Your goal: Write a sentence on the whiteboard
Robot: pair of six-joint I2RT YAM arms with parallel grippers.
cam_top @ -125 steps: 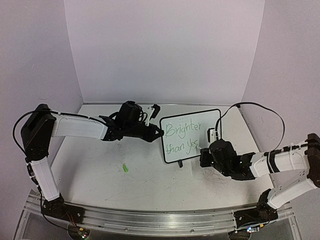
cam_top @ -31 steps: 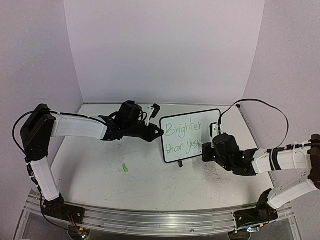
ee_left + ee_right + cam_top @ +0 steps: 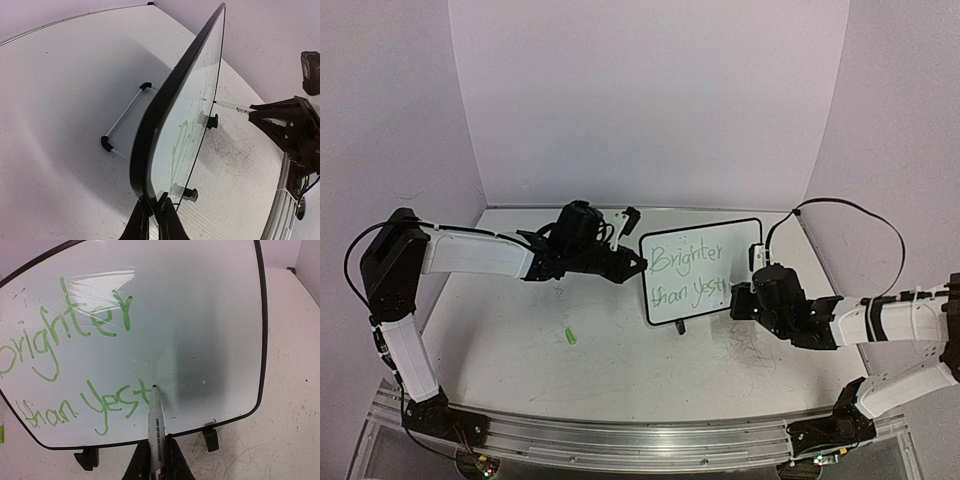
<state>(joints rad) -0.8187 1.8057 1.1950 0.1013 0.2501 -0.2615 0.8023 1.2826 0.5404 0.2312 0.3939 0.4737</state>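
The whiteboard (image 3: 705,270) stands tilted on its black feet at the table's middle right. It also shows in the left wrist view (image 3: 190,105) and the right wrist view (image 3: 200,315). The sentence (image 3: 75,365) in light green reads "Brighter" above "than Yest". My left gripper (image 3: 152,220) is shut on the board's left frame edge (image 3: 642,265). My right gripper (image 3: 156,462) is shut on a white marker (image 3: 156,425). The marker's tip is a little off the board just right of the "t". In the top view the right gripper (image 3: 745,300) sits at the board's lower right corner.
A small green cap (image 3: 570,336) lies on the scuffed white tabletop (image 3: 570,370) left of centre. Grey scribble marks (image 3: 755,350) cover the tabletop below the board. Purple walls close in the back and both sides.
The second line has grown from "than Yes" to "than Yest". My right gripper with the marker has moved right along the board's lower part. The left arm has not moved.
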